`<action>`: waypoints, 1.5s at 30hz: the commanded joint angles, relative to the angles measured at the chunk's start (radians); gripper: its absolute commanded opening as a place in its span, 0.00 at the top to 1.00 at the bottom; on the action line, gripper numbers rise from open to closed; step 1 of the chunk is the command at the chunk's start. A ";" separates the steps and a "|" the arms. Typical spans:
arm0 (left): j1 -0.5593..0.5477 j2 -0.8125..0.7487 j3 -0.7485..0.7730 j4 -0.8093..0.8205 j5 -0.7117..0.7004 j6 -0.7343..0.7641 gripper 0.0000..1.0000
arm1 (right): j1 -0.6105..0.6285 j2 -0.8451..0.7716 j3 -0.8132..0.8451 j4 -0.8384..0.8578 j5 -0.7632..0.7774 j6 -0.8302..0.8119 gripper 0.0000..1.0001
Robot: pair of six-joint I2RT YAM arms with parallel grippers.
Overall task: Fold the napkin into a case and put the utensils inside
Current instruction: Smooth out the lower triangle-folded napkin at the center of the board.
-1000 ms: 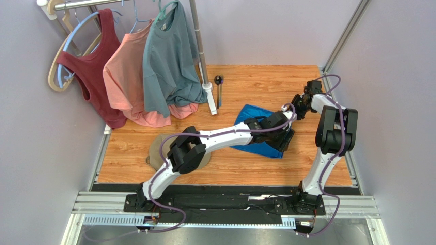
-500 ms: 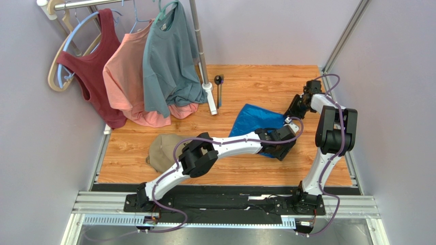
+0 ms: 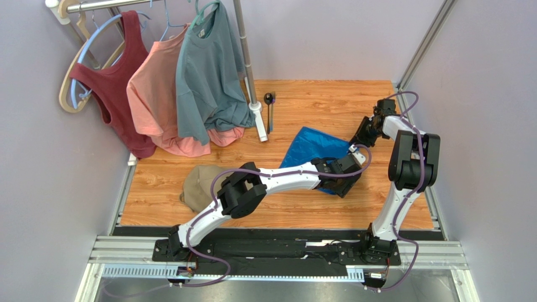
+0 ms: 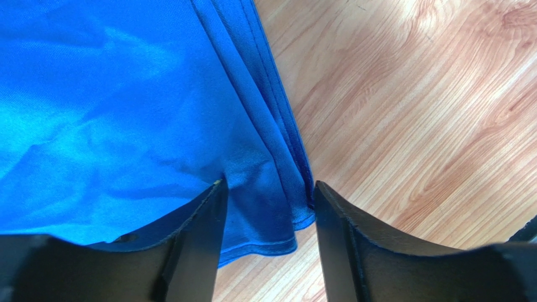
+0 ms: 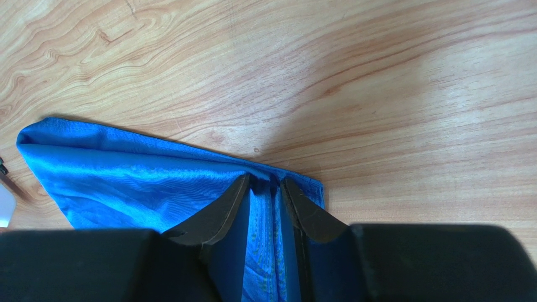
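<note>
far left: three shirts (image 3: 170, 88) hanging on a rack. tan cap (image 3: 196, 187) on the worktop (image 3: 315, 100) under the left arm. spoon and fork (image 3: 270, 110) lying together by the rack's foot. napkin (image 3: 312, 151) folded, flat at mid-right. left end effector (image 4: 268, 198) open, straddling the napkin's near corner. right end effector (image 5: 263, 189) partly open around the napkin's folded far corner.

The napkin (image 4: 126, 113) is thin, faintly shiny woven cloth on a smooth wood-grain table (image 4: 428, 107).
</note>
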 commanded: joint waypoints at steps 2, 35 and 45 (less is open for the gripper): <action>-0.001 -0.030 -0.024 -0.013 -0.001 0.021 0.47 | 0.005 0.015 0.021 -0.006 -0.009 -0.015 0.73; 0.034 -0.236 -0.300 0.025 0.068 0.020 0.48 | 0.085 -0.119 -0.122 -0.030 0.064 0.006 0.74; 0.042 -0.239 -0.336 0.024 0.082 0.019 0.47 | 0.086 -0.171 -0.074 -0.053 0.015 0.031 0.97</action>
